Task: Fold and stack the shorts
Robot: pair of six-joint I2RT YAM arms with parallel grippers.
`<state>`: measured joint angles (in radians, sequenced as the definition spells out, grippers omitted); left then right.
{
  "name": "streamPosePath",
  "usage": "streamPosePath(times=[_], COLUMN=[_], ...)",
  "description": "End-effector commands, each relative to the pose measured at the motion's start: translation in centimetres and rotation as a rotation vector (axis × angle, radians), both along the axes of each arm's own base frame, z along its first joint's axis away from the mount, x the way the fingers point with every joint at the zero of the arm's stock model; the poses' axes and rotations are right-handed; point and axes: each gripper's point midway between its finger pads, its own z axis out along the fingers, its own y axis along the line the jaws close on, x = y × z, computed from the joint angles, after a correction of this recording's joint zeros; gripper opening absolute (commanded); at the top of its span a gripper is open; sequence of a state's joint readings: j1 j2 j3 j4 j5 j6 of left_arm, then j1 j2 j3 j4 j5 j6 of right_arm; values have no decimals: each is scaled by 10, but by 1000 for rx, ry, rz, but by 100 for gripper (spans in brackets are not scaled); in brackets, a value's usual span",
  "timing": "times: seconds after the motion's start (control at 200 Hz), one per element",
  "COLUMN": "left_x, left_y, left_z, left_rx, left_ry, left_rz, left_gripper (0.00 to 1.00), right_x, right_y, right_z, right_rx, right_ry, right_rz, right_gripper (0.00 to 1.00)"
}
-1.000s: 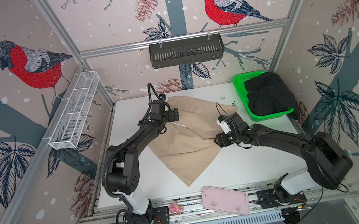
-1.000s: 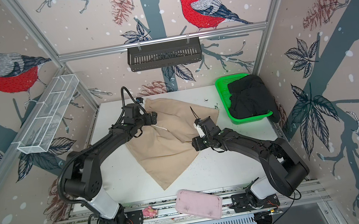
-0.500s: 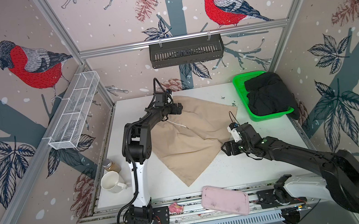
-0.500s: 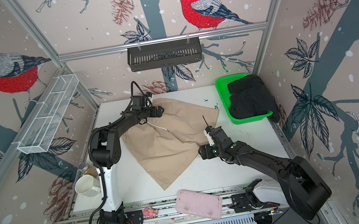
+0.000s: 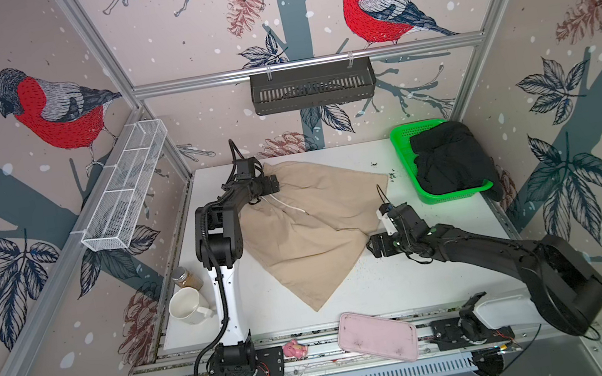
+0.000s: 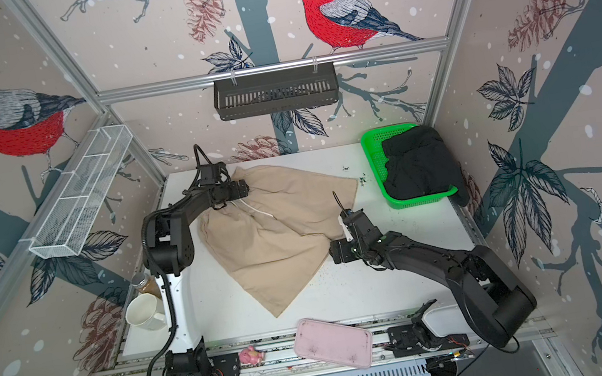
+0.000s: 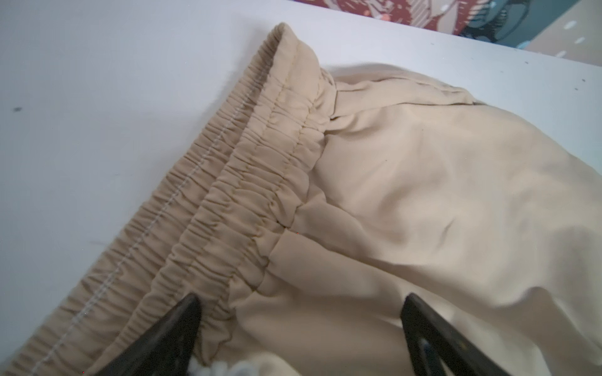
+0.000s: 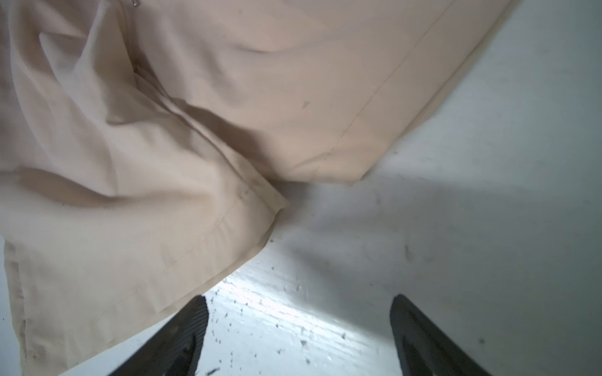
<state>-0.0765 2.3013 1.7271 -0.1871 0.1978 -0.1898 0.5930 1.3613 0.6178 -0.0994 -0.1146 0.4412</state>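
The beige shorts (image 5: pixel 308 220) (image 6: pixel 274 233) lie spread flat on the white table (image 5: pixel 426 279), waistband to the back left, legs pointing to the front and right. My left gripper (image 5: pixel 274 185) (image 7: pixel 299 299) hovers open over the gathered waistband (image 7: pixel 247 182), with cloth below its fingers and nothing pinched. My right gripper (image 5: pixel 374 244) (image 8: pixel 299 302) stands open over bare table, just off the hem corners (image 8: pixel 260 208) of the two legs. The black shorts (image 5: pixel 449 162) (image 6: pixel 419 167) sit bunched in the green basket (image 5: pixel 401 153) at the back right.
A white mug (image 5: pixel 188 307) and a small brown jar (image 5: pixel 185 277) stand left of the left arm's base. A pink tray (image 5: pixel 376 337) and a small pink toy (image 5: pixel 294 349) lie on the front rail. Dark crumbs speckle the table near the right gripper.
My right gripper has opened wider and drawn back off the beige leg toward the front right. The left arm has folded upright, uncovering the mug, its gripper staying open by the waistband.
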Motion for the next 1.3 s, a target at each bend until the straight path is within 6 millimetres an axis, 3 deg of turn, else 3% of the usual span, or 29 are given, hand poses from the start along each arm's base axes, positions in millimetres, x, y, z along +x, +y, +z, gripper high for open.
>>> streamPosePath(times=[0.0,0.24,0.365,0.57,0.75,0.86,0.955,1.116,1.216,1.296], left_x=[-8,-9,-8,-12,-25,-39,-56,-87,-103,-109], left_y=[11,26,31,38,54,57,59,62,65,68], left_z=[0,5,11,17,15,15,12,10,18,35], left_rx=[-7,-21,-20,-6,-74,-98,-99,-109,-115,-121], left_ry=[32,26,16,17,24,32,53,80,64,25], left_rz=[60,125,136,164,219,239,253,286,315,327], left_gripper=[97,97,97,97,97,97,97,97,97,97], right_x=[3,1,11,26,50,81,97,98,98,83], right_y=[13,52,33,5,-33,-47,-43,-41,-52,-37], right_z=[3,-12,-36,-43,-51,-41,-22,22,36,39], right_rx=[-38,-103,-293,-453,-511,-502,-444,-265,-266,-210], right_ry=[-30,-6,19,40,77,51,39,-14,-38,-30], right_rz=[29,46,-18,-38,-87,-122,-103,-102,-135,-81], right_gripper=[89,87,85,83,83,83,84,86,86,86])
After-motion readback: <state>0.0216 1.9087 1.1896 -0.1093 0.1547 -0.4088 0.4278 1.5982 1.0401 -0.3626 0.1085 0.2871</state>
